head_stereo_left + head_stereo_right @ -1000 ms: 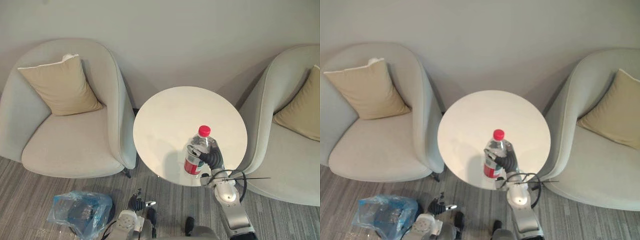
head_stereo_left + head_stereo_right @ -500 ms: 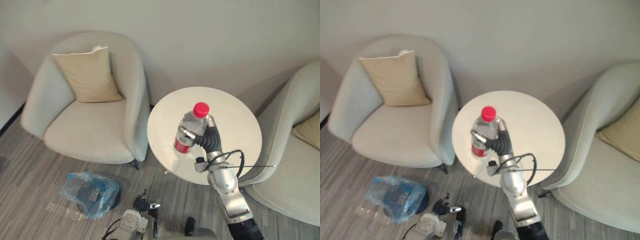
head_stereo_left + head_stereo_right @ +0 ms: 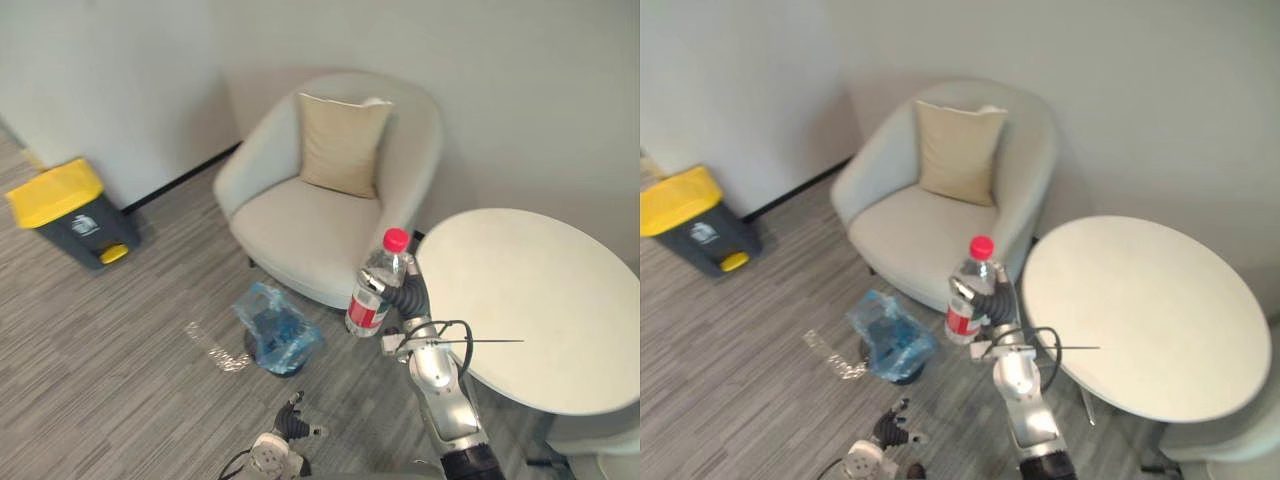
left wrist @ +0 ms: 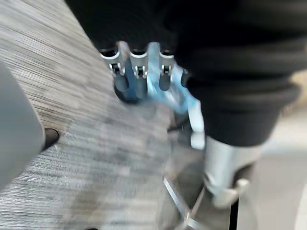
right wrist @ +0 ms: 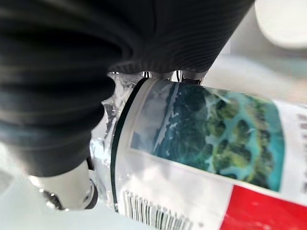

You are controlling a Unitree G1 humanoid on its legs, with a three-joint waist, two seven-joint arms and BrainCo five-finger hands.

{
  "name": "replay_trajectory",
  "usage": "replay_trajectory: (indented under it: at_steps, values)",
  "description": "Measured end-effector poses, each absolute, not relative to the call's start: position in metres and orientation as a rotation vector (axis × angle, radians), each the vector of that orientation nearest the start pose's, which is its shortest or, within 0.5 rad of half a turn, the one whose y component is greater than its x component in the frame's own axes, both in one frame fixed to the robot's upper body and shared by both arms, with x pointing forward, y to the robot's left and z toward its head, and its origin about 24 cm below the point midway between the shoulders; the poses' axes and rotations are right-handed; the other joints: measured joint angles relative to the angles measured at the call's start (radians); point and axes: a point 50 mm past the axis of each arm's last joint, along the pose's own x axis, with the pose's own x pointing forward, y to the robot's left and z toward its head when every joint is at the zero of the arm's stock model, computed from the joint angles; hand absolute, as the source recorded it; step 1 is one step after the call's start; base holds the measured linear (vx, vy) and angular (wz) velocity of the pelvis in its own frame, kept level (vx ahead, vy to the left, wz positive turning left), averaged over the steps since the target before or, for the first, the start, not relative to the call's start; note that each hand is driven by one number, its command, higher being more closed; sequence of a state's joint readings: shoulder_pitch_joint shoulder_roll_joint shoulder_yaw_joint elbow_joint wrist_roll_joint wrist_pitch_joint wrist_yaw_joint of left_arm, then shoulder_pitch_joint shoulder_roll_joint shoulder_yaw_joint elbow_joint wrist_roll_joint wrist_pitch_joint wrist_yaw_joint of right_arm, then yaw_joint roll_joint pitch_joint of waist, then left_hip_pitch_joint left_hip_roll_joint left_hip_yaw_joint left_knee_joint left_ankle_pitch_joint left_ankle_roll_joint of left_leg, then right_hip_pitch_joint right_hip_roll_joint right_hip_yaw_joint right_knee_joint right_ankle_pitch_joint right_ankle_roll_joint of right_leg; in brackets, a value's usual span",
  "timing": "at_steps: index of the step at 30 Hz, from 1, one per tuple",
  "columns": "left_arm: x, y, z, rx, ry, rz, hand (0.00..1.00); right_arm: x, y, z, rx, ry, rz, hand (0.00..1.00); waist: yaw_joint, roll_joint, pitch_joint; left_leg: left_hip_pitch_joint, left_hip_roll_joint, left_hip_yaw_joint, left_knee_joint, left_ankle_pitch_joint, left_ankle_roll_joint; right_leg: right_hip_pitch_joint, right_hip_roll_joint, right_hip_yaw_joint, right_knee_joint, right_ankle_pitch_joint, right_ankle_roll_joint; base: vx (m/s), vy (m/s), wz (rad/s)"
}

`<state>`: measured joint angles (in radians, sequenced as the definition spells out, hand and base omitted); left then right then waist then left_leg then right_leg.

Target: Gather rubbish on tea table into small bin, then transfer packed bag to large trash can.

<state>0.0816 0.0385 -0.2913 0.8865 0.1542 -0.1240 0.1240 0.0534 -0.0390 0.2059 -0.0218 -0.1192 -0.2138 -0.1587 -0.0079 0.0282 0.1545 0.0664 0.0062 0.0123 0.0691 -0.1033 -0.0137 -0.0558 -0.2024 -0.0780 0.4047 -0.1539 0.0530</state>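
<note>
- Left eye view: the right hand (image 3: 405,297) was curled round a plastic bottle (image 3: 377,288). It held the bottle off the table (image 3: 540,310), past the rim at 9 o'clock and over the floor. The bottle stood nearly upright, red cap up towards 12 o'clock. The small bin (image 3: 275,340) sat on the floor at about 8 o'clock from the bottle, near but lower.
- Right eye view: the large trash can (image 3: 690,215) with its yellow lid stood well apart at 10 o'clock, left of the armchair (image 3: 940,200). I judged the bin to be the next stop, which called for a carry down and leftward with the cap kept up.
- Left wrist view: the left hand (image 4: 139,72) held nothing, and its fingers seemed relaxed, though the blur made this uncertain. The blue bag (image 4: 175,96) lining the bin showed just past them.
- Right wrist view: the bottle's label lay right against the palm, with the fingers wrapped over its top edge in a firm-looking grasp.
</note>
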Motion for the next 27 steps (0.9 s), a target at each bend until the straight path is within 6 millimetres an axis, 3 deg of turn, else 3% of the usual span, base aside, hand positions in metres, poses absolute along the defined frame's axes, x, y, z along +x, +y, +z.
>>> replay_trajectory:
  at_steps: [1, 3, 4, 6, 8, 11, 14, 16, 18, 20, 24, 27]
  values:
    - [0.134, 0.129, -0.140, 0.323, 0.807, -0.200, 0.00, 0.237, -0.111, 0.053, -0.112, -0.198, 0.068, 1.00, 0.002, -0.019, 0.010, 0.002, -0.008, -0.024, 0.002, 0.002, 0.000, -0.005, 0.049, 0.038, -0.022, -0.024, -0.005, -0.03, -0.065, 0.72]
    - [0.135, 0.138, -0.140, 0.338, 0.808, -0.182, 0.00, 0.236, -0.107, 0.053, -0.109, -0.200, 0.086, 1.00, -0.001, -0.065, 0.012, -0.025, -0.045, -0.066, 0.016, 0.001, -0.003, -0.016, 0.094, 0.068, -0.104, -0.030, -0.007, -0.03, -0.138, 0.87]
    - [0.135, 0.138, -0.142, 0.336, 0.822, -0.178, 0.00, 0.235, -0.110, 0.051, -0.120, -0.188, 0.089, 1.00, -0.021, -0.060, 0.008, -0.048, -0.061, -0.133, 0.021, 0.000, -0.006, -0.013, 0.104, 0.080, -0.095, -0.051, 0.015, 0.08, -0.173, 1.20]
    - [0.138, 0.134, -0.140, 0.327, 0.809, -0.183, 0.00, 0.236, -0.117, 0.051, -0.133, -0.187, 0.068, 1.00, -0.024, -0.048, 0.015, -0.066, -0.063, -0.168, 0.014, 0.030, -0.017, -0.013, 0.114, 0.064, -0.107, -0.065, 0.012, 0.16, -0.107, 1.05]
    - [0.140, 0.131, -0.140, 0.319, 0.809, -0.186, 0.00, 0.235, -0.121, 0.045, -0.152, -0.154, 0.071, 1.00, -0.020, -0.027, 0.023, -0.100, -0.058, -0.220, 0.053, 0.031, -0.022, 0.013, 0.111, -0.003, -0.121, -0.035, -0.008, 0.16, -0.079, 0.81]
    - [0.141, 0.131, -0.140, 0.314, 0.810, -0.178, 0.00, 0.233, -0.124, 0.041, -0.151, -0.130, 0.063, 1.00, -0.020, -0.027, 0.022, -0.113, -0.055, -0.233, 0.113, 0.013, -0.021, 0.078, 0.118, -0.029, -0.152, -0.029, -0.011, 0.18, -0.022, 0.80]
    - [0.147, 0.134, -0.136, 0.289, 0.783, -0.140, 0.00, 0.233, -0.126, 0.040, -0.143, -0.125, 0.042, 1.00, 0.000, -0.023, 0.022, -0.235, -0.024, -0.037, 0.368, -0.037, -0.016, 0.128, 0.135, -0.037, -0.204, -0.017, -0.021, 0.12, 0.033, 0.55]
    - [0.150, 0.135, -0.134, 0.268, 0.772, -0.111, 0.00, 0.233, -0.126, 0.035, -0.145, -0.106, 0.039, 1.00, 0.016, -0.021, 0.025, -0.268, 0.014, 0.077, 0.438, -0.037, -0.015, 0.158, 0.144, -0.054, -0.224, -0.004, -0.040, 0.08, 0.005, 0.24]
    - [0.149, 0.135, -0.133, 0.253, 0.773, -0.098, 0.00, 0.233, -0.126, 0.034, -0.146, -0.100, 0.037, 1.00, 0.015, -0.022, 0.025, -0.241, 0.020, 0.131, 0.400, -0.041, -0.010, 0.183, 0.135, -0.062, -0.242, 0.003, -0.045, 0.06, 0.033, 0.28]
    - [0.148, 0.133, -0.134, 0.247, 0.776, -0.101, 0.00, 0.235, -0.128, 0.036, -0.139, -0.107, 0.017, 1.00, 0.014, -0.008, 0.027, -0.213, 0.026, 0.178, 0.323, -0.071, 0.022, 0.184, 0.139, -0.073, -0.259, 0.002, -0.041, 0.06, 0.073, 0.26]
    - [0.147, 0.134, -0.134, 0.263, 0.777, -0.112, 0.00, 0.236, -0.131, 0.028, -0.136, -0.073, -0.009, 1.00, 0.020, -0.013, 0.033, -0.148, -0.029, 0.161, 0.181, -0.017, 0.032, 0.188, 0.112, -0.081, -0.271, 0.008, -0.020, 0.02, 0.077, 0.23]
    - [0.146, 0.137, -0.135, 0.295, 0.776, -0.129, 0.00, 0.237, -0.125, 0.019, -0.143, -0.034, 0.021, 1.00, 0.026, -0.011, 0.034, -0.090, -0.036, 0.170, 0.099, 0.007, 0.040, 0.197, 0.110, -0.067, -0.262, 0.009, -0.018, -0.04, 0.036, -0.07]
